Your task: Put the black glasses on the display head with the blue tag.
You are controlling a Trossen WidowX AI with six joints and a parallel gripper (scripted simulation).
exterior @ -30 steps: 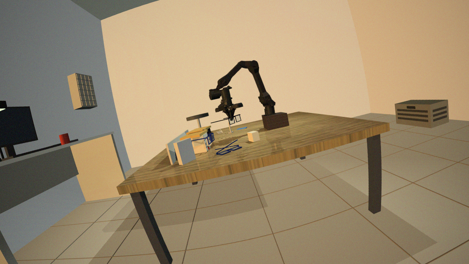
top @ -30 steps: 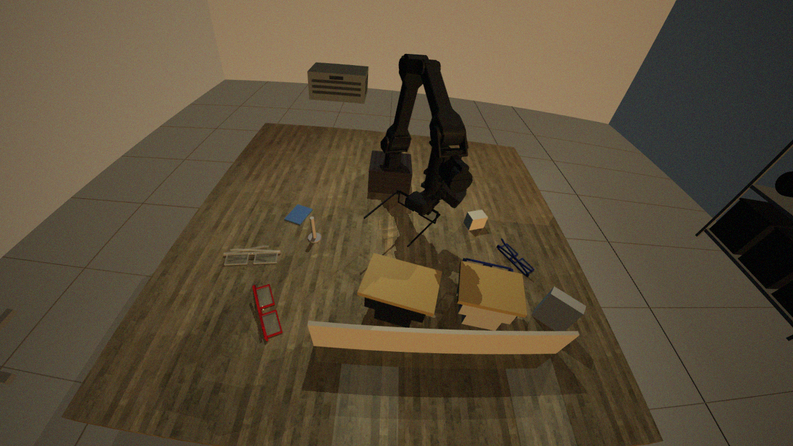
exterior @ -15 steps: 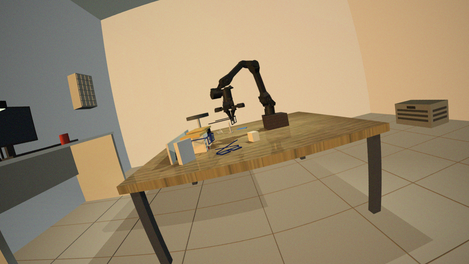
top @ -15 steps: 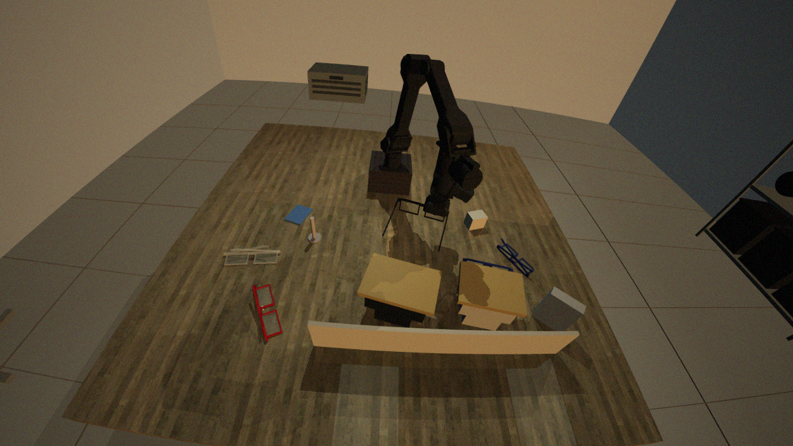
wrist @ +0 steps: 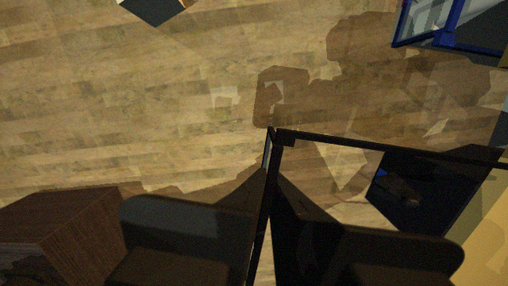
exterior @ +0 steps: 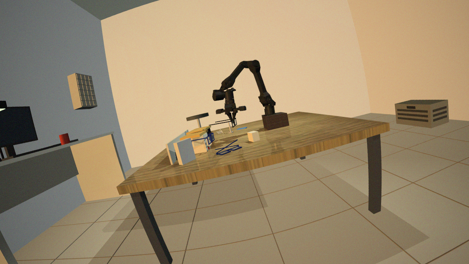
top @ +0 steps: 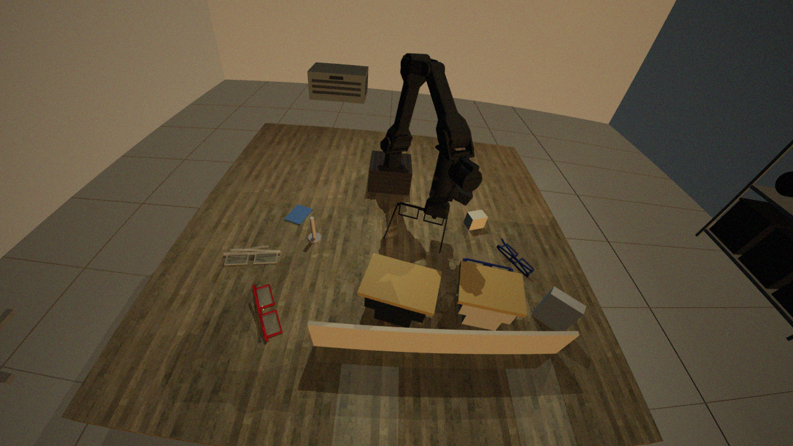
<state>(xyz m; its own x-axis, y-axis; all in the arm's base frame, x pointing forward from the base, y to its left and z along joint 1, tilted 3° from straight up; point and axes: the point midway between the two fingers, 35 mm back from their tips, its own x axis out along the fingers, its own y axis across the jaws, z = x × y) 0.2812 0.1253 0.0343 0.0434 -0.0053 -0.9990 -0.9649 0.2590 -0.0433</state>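
Note:
My gripper (top: 435,215) (exterior: 233,124) (wrist: 267,174) is shut on the black glasses (top: 442,238) (wrist: 357,141), at the front frame near one lens's side. They hang above the table, temples open and pointing toward the heads' side. The dark head (top: 393,311) (wrist: 429,202) stands under a tan slab; a small blue patch (wrist: 381,174), seemingly its tag, shows in the wrist view. The glasses are apart from it. The other, light head (top: 487,317) (exterior: 200,147) stands beside it, wearing blue glasses (top: 487,264) (wrist: 446,38). The heads' noses and ears are mostly hidden.
Dark blue glasses (top: 515,259) (exterior: 228,149) and a pale cube (top: 476,220) (exterior: 253,136) lie right of the gripper. A thin stand (top: 313,227), blue pad (top: 298,214), white glasses (top: 266,258) and red glasses (top: 260,308) are left. A long panel (top: 443,341) and grey block (top: 559,308) stand near the heads.

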